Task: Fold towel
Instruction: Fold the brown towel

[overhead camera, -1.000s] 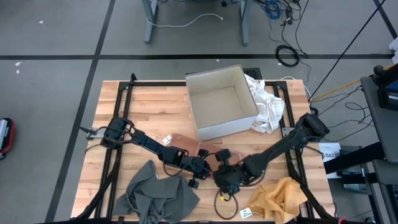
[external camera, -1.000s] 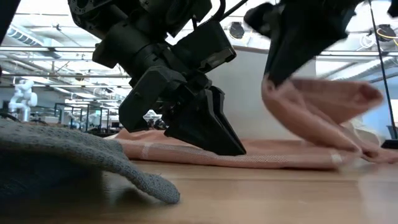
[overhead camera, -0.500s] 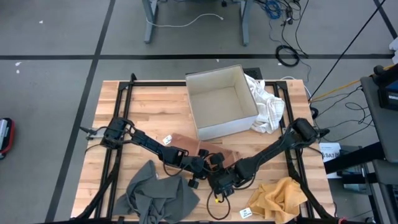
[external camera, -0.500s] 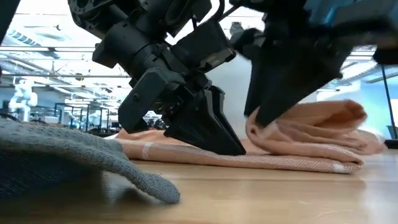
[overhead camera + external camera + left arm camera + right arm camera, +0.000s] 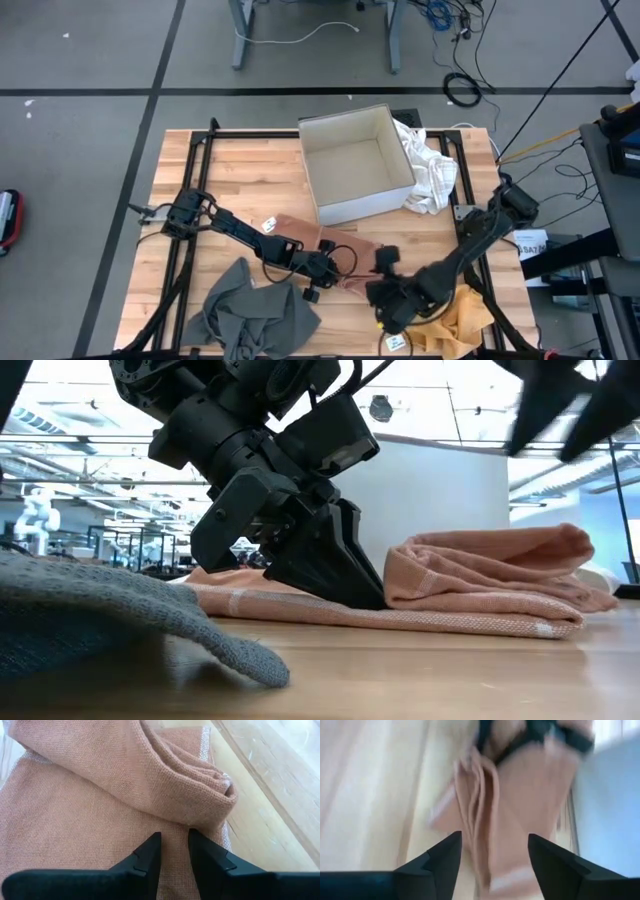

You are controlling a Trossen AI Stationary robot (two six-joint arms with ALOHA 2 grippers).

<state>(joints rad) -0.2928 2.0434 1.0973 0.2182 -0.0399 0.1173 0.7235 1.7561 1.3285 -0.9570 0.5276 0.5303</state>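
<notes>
Pink towel [image 5: 480, 585] half behind left pincer [image 5: 335, 575]

2 dark arms [image 5: 240, 232] | black wedge claws [image 5: 172, 851] (matte) | yellow cable [image 5: 352, 322]

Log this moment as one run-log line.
left claw: pinning pink towel | right claw: open, off towel | fold: laid over

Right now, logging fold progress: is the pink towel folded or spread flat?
Folded: the pink towel has one end doubled back over its flat layer, and the left gripper presses on that layer.
</notes>
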